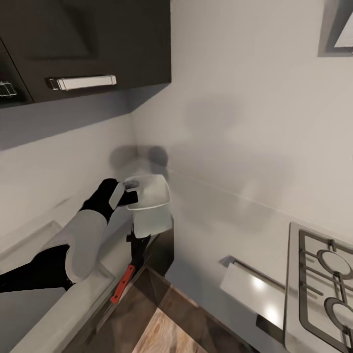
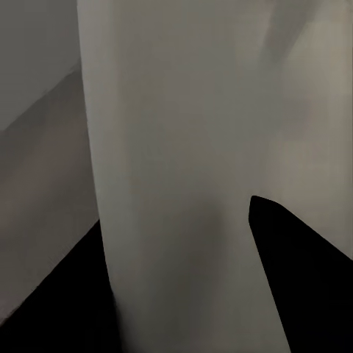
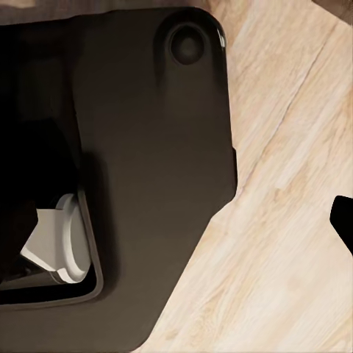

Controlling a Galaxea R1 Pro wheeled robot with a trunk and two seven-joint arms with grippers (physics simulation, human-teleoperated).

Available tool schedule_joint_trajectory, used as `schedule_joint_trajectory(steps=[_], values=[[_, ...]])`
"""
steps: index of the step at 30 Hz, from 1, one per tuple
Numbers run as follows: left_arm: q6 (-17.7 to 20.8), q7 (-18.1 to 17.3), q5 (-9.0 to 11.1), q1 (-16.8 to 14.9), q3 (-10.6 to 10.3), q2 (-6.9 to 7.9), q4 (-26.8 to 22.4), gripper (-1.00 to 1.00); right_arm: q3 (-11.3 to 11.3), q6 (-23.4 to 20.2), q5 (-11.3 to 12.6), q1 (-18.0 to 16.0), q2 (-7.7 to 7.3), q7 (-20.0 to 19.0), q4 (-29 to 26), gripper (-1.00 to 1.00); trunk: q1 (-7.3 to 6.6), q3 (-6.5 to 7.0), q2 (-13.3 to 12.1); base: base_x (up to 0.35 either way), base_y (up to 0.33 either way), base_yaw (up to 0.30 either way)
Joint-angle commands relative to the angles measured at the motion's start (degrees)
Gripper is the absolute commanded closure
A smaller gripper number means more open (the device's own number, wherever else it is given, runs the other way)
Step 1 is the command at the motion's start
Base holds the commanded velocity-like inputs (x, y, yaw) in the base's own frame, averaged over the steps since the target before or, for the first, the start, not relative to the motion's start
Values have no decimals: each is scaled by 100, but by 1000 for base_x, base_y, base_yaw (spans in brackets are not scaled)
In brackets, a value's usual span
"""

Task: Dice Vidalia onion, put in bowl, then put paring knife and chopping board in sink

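My left gripper [image 1: 125,192] is shut on the rim of the white bowl [image 1: 149,208], which hangs tilted in the air near the room corner. In the left wrist view the bowl's pale wall [image 2: 176,184] sits between the dark fingers [image 2: 294,279]. Below the bowl, the paring knife [image 1: 122,284] shows its red handle at the edge of the grey countertop [image 1: 59,318], its dark blade pointing up toward the bowl. The right wrist view looks down on the robot's dark base [image 3: 147,147] and pale wood floor [image 3: 279,257], with one fingertip [image 3: 343,220] at the frame edge. The onion and chopping board are out of view; the sink's rim shows under my left arm.
A dark wall cabinet [image 1: 83,44] with a steel handle hangs above my left arm. A hob [image 1: 321,284] sits in the countertop at the right. A bar handle [image 1: 255,272] on a pale front is below the counter edge. Dark cabinets meet at the corner under the bowl.
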State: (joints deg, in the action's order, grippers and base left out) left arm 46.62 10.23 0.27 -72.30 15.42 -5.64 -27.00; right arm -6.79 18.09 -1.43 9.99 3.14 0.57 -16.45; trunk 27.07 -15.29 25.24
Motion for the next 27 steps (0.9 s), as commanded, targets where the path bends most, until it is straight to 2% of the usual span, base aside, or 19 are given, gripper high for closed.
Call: schedule_joint_trajectory(steps=[1,10,12,16,17,20,22,25,27], values=[[35,29,16,-4,32,-7,-121,100,-24,8,-15,3,4,4,-13,-100,3,0,9,0,0,0],[128,32,28,-4,29,-7,-638,100,-26,10,-15,3,3,4,-15,-100,3,83,9,0,0,0],[236,32,32,27,25,-12,-955,100,-31,15,-17,3,3,10,-15,-100,3,101,9,0,0,0],[534,22,38,360,15,-73,-1872,100,-39,18,-23,3,3,14,-14,-100,3,138,9,0,0,0],[666,-4,39,491,4,-94,-2227,100,-40,19,-23,3,3,14,-15,-100,3,147,9,0,0,0],[1028,-342,42,856,-108,-112,-3276,100,-41,24,-24,3,3,14,-16,-100,3,175,9,0,0,0],[1116,-647,42,1157,-275,-97,-3924,100,-42,26,-24,3,3,15,-16,-100,3,193,9,0,0,0],[1155,-791,43,1425,-383,-85,-4403,100,-42,27,-24,3,3,14,-16,-100,3,220,9,0,0,0],[1175,-869,43,1730,-441,-75,-4886,100,-42,28,-24,3,3,14,-16,-100,3,236,9,0,0,0]])
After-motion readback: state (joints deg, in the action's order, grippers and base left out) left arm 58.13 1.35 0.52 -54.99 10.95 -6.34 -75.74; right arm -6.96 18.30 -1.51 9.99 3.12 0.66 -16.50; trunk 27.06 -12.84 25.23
